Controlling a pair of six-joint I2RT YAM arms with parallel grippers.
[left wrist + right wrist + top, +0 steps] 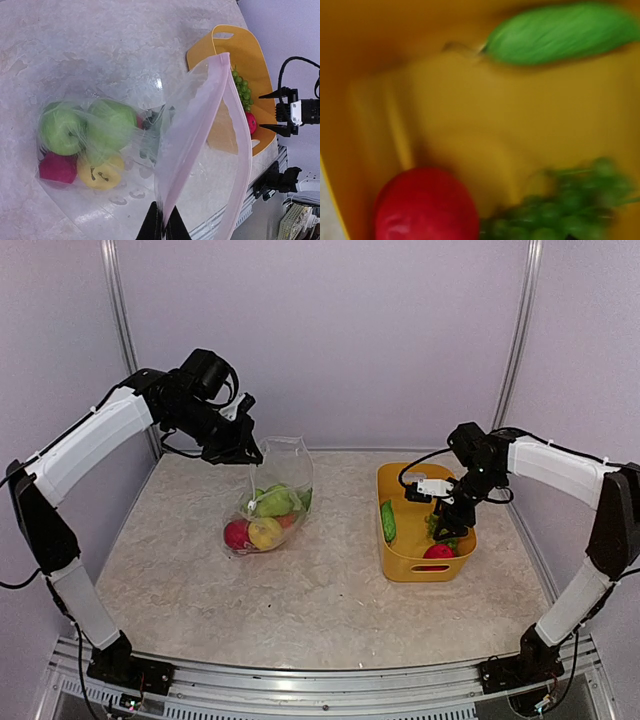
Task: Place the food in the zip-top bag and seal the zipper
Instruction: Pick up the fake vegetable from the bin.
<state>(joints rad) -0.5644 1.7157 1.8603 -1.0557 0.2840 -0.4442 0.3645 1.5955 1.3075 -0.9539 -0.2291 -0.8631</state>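
Two hands: left hand (163, 221) pinches the zip-top bag (210, 165), right hand (266, 112) gapes empty.

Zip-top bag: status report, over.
Left end effector shut on zip-top bag mouth, held open. Right end effector open, down in yellow basket. Cucumber, grapes, red fruit not yet bagged. Nothing blocking.

place: robot lab cell | evidence: plain lilac walls (350, 340) — aluminium frame rail (300, 695) | marbled test table (320, 610)
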